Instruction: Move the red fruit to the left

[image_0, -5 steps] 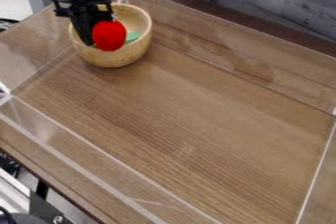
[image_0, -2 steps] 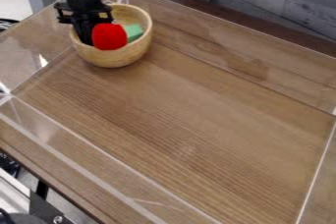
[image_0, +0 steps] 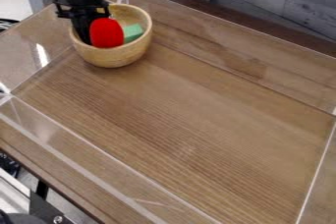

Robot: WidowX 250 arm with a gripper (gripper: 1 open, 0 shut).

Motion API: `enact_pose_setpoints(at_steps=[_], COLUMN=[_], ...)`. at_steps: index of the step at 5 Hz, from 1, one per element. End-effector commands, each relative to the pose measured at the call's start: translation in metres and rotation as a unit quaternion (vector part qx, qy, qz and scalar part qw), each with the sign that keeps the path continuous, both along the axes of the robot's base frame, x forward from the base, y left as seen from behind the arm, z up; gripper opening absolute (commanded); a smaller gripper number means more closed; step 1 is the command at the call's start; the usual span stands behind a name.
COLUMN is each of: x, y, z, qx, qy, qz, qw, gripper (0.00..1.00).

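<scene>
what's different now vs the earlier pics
The gripper, shut on the red fruit throughout, has edged slightly toward the picture's left over the wooden bowl, taking the fruit with it. A little more of the light-green piece shows beside the fruit. Nothing was let go. The bowl and the table stayed as they were.

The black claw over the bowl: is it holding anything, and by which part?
The gripper seems clamped on the red fruit, pinching its left side, inside the wooden bowl. Whether it is lifted cannot be told.
</scene>
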State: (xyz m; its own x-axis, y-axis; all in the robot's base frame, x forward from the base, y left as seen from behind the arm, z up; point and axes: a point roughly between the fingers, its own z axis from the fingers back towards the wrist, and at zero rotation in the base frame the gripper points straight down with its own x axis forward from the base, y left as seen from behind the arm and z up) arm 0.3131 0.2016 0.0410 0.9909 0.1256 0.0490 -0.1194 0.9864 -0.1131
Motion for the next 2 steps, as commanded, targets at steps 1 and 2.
enact_pose_setpoints(at_steps=[1,2], x=[0.0024,0.0062], y=[0.0098,0.0107], z=[-0.0043,-0.0108], qx=[0.008,0.009], qy=[-0.004,-0.003], qz=[0.001,0.005], qw=[1.0000,0.9999], gripper=[0.00,0.00])
